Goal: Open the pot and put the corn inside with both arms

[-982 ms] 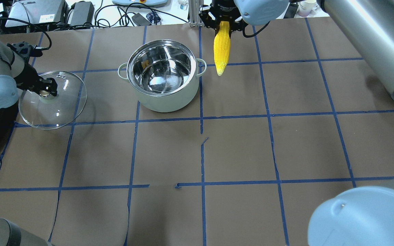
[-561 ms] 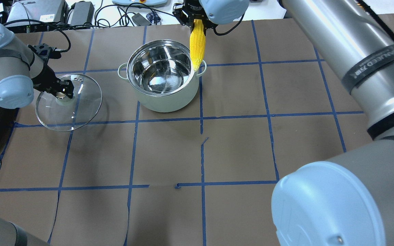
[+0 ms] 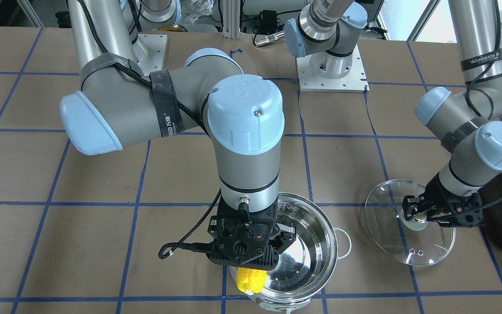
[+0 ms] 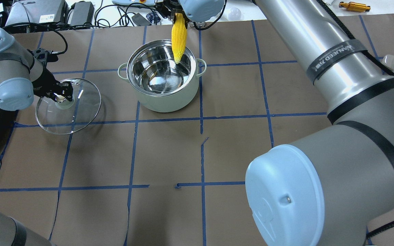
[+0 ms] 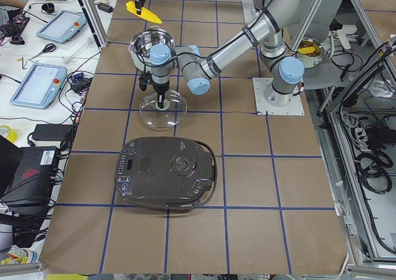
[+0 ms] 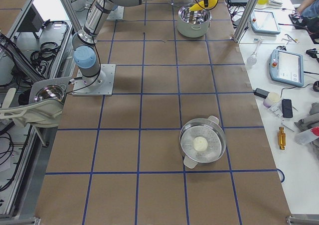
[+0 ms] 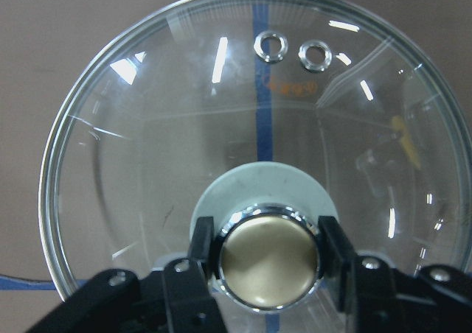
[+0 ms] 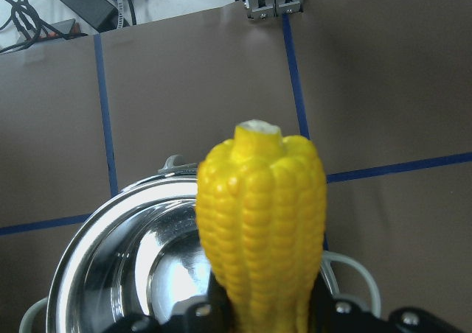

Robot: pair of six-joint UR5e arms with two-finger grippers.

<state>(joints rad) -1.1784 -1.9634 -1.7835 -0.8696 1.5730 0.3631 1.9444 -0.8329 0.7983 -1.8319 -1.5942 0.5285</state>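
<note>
Corn (image 4: pixel 178 41) hangs tip-down in the overhead view, clamped around its middle by the right gripper (image 4: pixel 179 16) above the far rim of the open pot (image 4: pixel 169 100), which stands on the brown surface (image 4: pixel 234 153). The left gripper (image 4: pixel 62 96) is closed on the glass lid (image 4: pixel 82 112), well to the pot's left. In the front-facing view the corn's end shows below the right gripper over the pot's rim, and in the left wrist view both fingers (image 7: pixel 200 244) press the knob (image 7: pixel 269 258) between them.

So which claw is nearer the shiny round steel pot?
Right. The right claw hangs above the steel pot, gripping the yellow corn cob; the left claw is off to its side, clamped on the clear glass lid by its knob.
</note>
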